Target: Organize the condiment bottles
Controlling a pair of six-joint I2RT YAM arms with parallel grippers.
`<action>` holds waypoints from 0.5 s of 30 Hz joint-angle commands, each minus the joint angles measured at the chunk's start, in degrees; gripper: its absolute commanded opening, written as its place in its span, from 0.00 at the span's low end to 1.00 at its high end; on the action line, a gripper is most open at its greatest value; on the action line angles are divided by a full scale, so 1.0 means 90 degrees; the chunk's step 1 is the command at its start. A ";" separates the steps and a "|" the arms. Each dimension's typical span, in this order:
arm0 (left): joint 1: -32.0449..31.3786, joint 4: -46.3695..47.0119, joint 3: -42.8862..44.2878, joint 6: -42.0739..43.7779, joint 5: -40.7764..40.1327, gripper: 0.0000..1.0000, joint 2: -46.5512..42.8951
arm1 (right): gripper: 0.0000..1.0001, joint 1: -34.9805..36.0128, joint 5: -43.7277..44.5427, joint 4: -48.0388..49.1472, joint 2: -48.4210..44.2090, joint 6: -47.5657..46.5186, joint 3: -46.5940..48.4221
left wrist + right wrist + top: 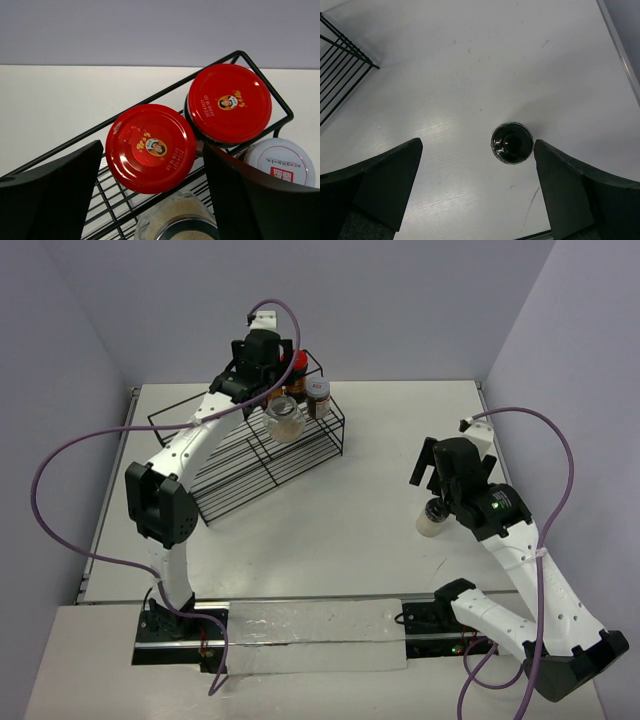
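Note:
Two red-lidded jars (150,147) (229,102) stand at the far end of the black wire rack (150,97), beside a grey-lidded dark jar (282,161). A clear pale jar (177,220) sits in the rack just in front of them. My left gripper (152,200) is open above them, with the nearer red lid between its fingers. In the top view it (272,388) is over the rack's back corner. A black-lidded whitish jar (512,143) stands on the table. My right gripper (477,190) is open above it, the jar close to the right finger (580,195).
The rack (240,455) fills the back left of the table, and its corner shows in the right wrist view (340,65). A clear plastic sheet (310,635) lies along the near edge. Purple cables loop beside both arms. Walls close the back and sides.

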 commanded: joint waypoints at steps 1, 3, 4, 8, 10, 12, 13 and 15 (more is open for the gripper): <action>-0.0131 0.0048 0.0277 0.0043 -0.0044 0.96 -0.0421 | 1.00 -0.0026 0.0194 0.0196 0.0036 0.0145 -0.0270; -0.0159 -0.0022 0.0311 0.0071 -0.0058 0.99 -0.0607 | 1.00 -0.0017 0.0268 0.0141 0.0076 0.0299 -0.0409; -0.0178 -0.0039 0.0333 0.0085 -0.0067 0.99 -0.0659 | 1.00 -0.0017 0.0318 0.0122 0.0093 0.0390 -0.0456; -0.0294 -0.0110 0.0414 0.0124 -0.0154 0.99 -0.1046 | 1.00 -0.0035 0.0580 0.0063 0.0046 0.0715 -0.0864; -0.0357 -0.0153 0.0412 0.0112 -0.0211 0.99 -0.1281 | 0.99 -0.0017 0.0607 0.0167 -0.0068 0.0873 -0.1054; -0.0382 -0.0248 0.0407 0.0012 -0.0351 1.00 -0.1584 | 0.99 -0.0036 0.0703 0.0201 -0.0131 0.1056 -0.1343; -0.0377 -0.0300 0.0399 -0.0040 -0.0371 1.00 -0.1674 | 0.99 -0.0049 0.0722 0.0188 -0.0136 0.1119 -0.1405; -0.0387 -0.0365 0.0331 -0.0160 -0.0352 1.00 -0.1872 | 1.00 -0.0125 0.0743 0.0150 -0.0103 0.1243 -0.1511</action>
